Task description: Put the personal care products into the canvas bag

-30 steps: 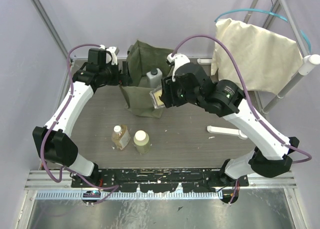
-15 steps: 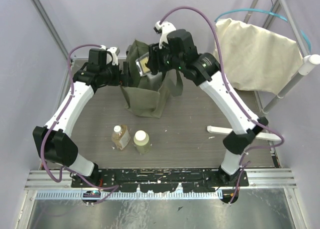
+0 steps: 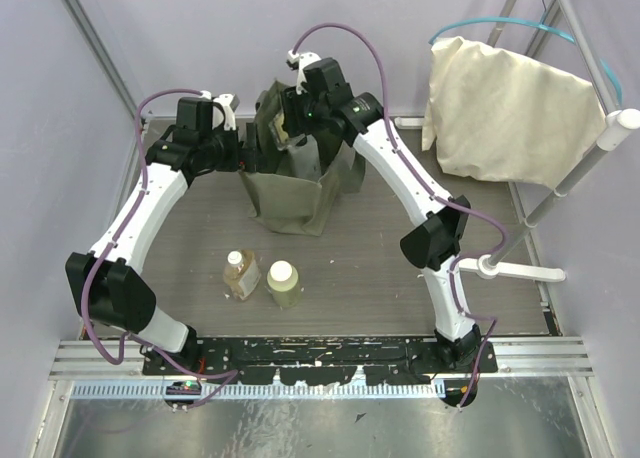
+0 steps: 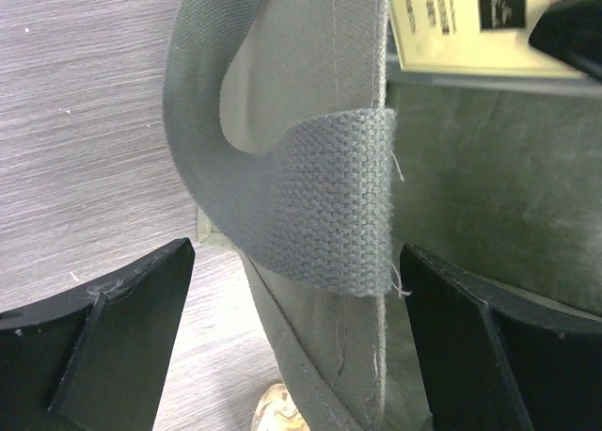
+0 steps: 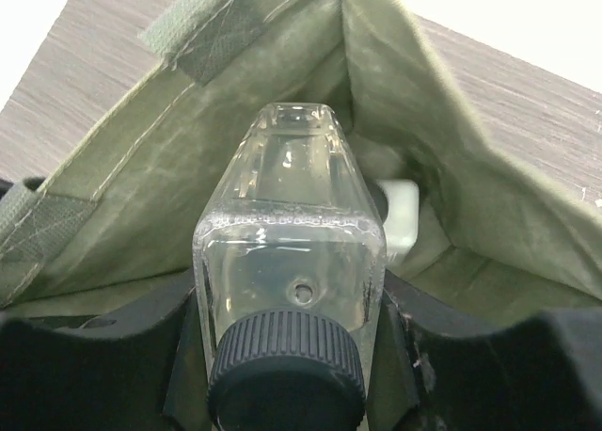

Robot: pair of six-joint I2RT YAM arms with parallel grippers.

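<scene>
- The right claw (image 5: 290, 304) is clenching the clear bottle (image 5: 290, 205) at its shoulders, with the dark cap facing the wrist camera and the base pointing into the canvas bag (image 5: 150, 167).
- The left claw (image 4: 292, 262) is standing released, its jaws straddling the strap handle (image 4: 310, 196) and the bag wall without pinching either.
- The step is calling for the bottle to sink below the rim before release, landing beside the white item (image 5: 403, 210) lying inside, probably the white bottle.
- The bag is standing upright at the far side of the tabletop (image 3: 380, 258): olive, boxy, mouth gaping.
- 2 bottles are waiting just beside each other near the arm bases: the amber bottle (image 3: 240, 273) and the yellow-green bottle (image 3: 283, 283).
</scene>
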